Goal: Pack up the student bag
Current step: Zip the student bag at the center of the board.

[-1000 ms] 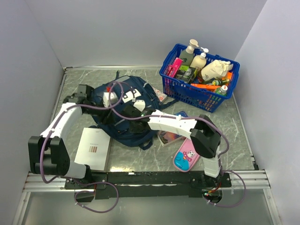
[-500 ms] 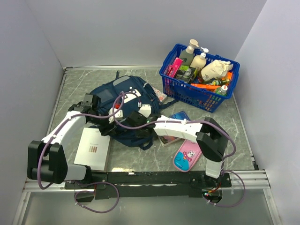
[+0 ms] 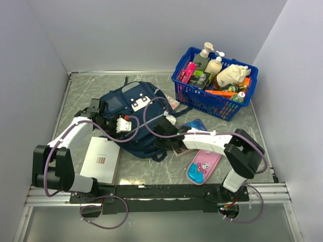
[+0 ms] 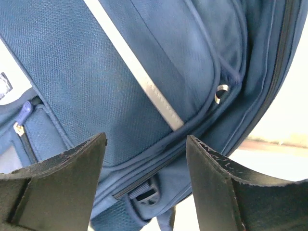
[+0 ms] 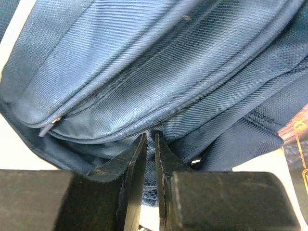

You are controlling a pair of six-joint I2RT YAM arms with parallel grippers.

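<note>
The student bag (image 3: 132, 108), a navy backpack with grey trim and a white patch, lies flat at the table's left middle. My left gripper (image 3: 126, 126) hovers over its near-left part. It is open, and in the left wrist view the left gripper (image 4: 145, 139) spans a zip seam and a strap buckle (image 4: 144, 195) without touching them. My right gripper (image 3: 158, 135) sits at the bag's near-right edge. In the right wrist view the right gripper (image 5: 149, 136) is almost closed, and a fold of the student bag (image 5: 159, 62) is pinched between its jaws.
A blue plastic basket (image 3: 187, 85) full of bottles and packets stands at the back right. A white book (image 3: 101, 159) lies near the left arm's base. A pink pencil case (image 3: 202, 166) and some books (image 3: 194, 125) lie under the right arm.
My left gripper has opened wider and come down lower over the bag. The right gripper has drawn back toward the near right with the bag's edge in it.
</note>
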